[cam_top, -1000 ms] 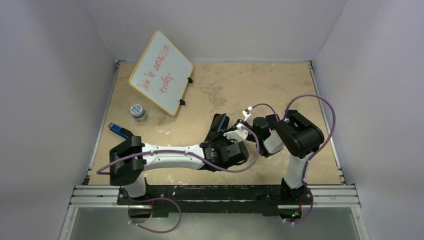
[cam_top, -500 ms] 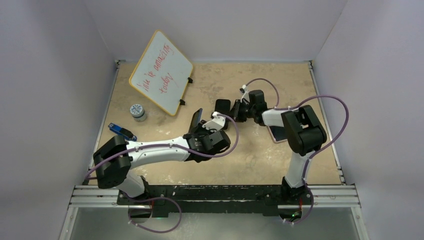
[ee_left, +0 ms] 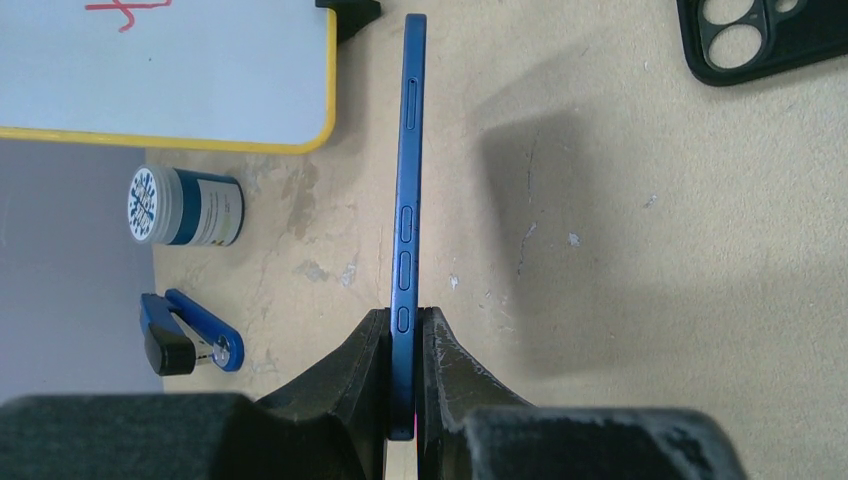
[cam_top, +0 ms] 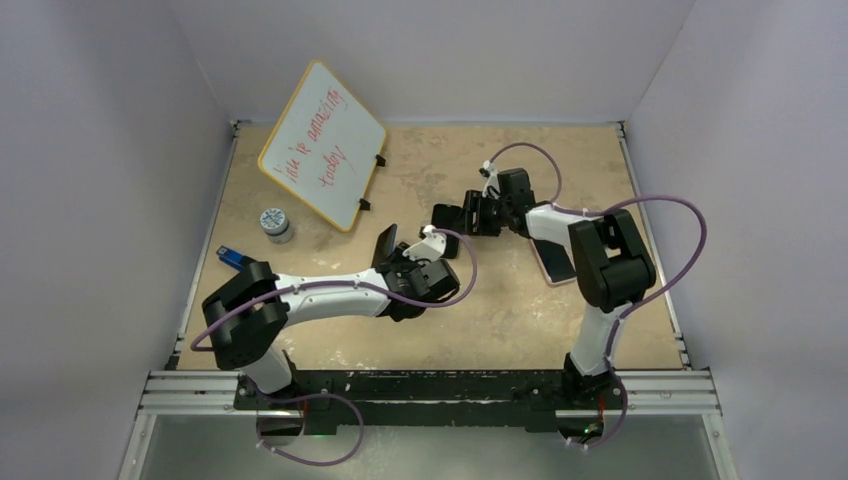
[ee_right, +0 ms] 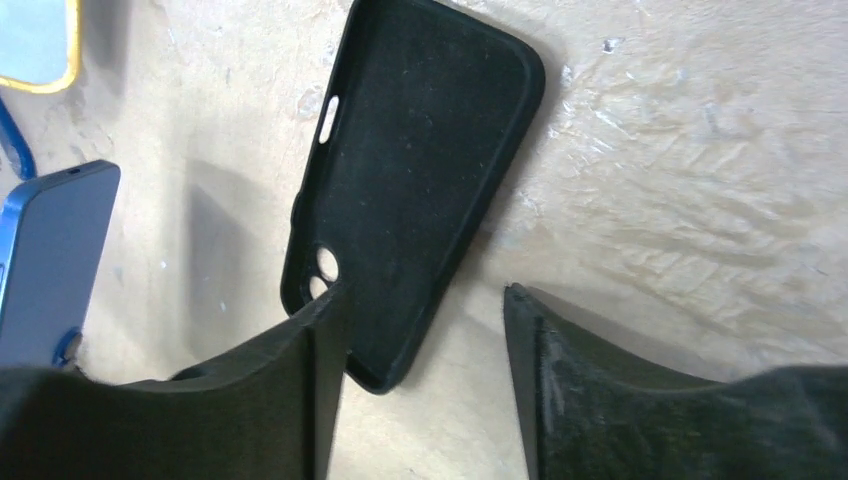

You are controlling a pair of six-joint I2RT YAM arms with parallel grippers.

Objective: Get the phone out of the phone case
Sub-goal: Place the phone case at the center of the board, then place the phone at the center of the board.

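Note:
The blue phone [ee_left: 410, 150] stands on edge above the table, bare of its case, with my left gripper [ee_left: 408, 312] shut on its lower end. In the top view the phone [cam_top: 385, 243] sits left of centre. The black phone case [ee_right: 420, 170] lies flat and empty on the table, inside up, camera holes near my right gripper [ee_right: 425, 290]. That gripper is open just above the case's near corner, holding nothing. In the top view the case [cam_top: 446, 216] lies right of the phone, apart from it.
A whiteboard [cam_top: 322, 143] with red writing leans at the back left. A small jar [cam_top: 275, 222] and a blue stapler [cam_top: 235, 258] lie near the left edge. A flat dark slab with a pale edge [cam_top: 555, 258] lies under the right arm.
The arms have drawn apart: the left carried the phone leftwards, the right carried the case back. The right gripper has opened and the case now lies loose on the table.

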